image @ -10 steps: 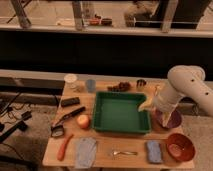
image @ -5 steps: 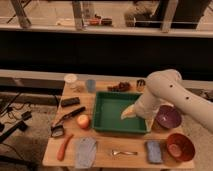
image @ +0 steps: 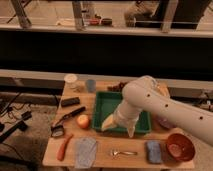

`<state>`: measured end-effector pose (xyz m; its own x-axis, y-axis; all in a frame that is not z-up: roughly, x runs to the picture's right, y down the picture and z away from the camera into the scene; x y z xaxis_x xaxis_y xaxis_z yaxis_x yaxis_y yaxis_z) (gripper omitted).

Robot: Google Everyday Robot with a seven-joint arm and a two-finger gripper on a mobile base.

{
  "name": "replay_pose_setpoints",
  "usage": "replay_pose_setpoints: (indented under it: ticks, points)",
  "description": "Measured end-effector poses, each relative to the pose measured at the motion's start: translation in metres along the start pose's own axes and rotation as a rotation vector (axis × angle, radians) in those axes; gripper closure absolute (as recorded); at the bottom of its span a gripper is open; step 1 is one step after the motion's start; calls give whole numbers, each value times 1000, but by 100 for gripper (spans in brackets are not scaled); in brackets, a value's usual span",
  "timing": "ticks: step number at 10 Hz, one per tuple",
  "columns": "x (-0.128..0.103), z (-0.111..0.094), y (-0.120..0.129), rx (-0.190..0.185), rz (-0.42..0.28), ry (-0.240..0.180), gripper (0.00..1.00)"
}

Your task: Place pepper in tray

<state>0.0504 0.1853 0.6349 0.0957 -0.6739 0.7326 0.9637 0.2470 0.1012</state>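
Observation:
The pepper (image: pixel 63 147), slender and orange-red, lies on the wooden table near its front left corner. The green tray (image: pixel 103 106) stands in the middle of the table and holds nothing that I can see. My gripper (image: pixel 117 130) hangs over the tray's front edge, with its fingers spread and pointing down, and it is empty. One fingertip (image: pixel 105 127) is near the tray's front left corner. The pepper is well to the left of the gripper and a little nearer the front. My arm (image: pixel 155 105) covers the right part of the tray.
A round yellow-red fruit (image: pixel 83 121) sits between the tray and the pepper. A black tool (image: pixel 67 117) and a black block (image: pixel 70 101) lie at the left. A grey-blue cloth (image: pixel 85 152), a fork (image: pixel 122 152), a blue sponge (image: pixel 153 151) and a red bowl (image: pixel 179 146) line the front. Two cups (image: pixel 71 80) stand at the back.
My arm has swung left from the table's right side across the tray. The gripper now hangs at the tray's front left part. The pepper has not moved.

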Motion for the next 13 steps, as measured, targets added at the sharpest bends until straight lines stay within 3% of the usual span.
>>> replay_pose_setpoints:
  ticks: [6,8,10,13]
  points:
    - [0,0,1,-2,3,1,20]
    - [-8,7,3,-26,13,-4,20]
    - [-19,16,-16,-33,-26,-19,20]
    - [-37,38,-73,-31,-114,-50,20]
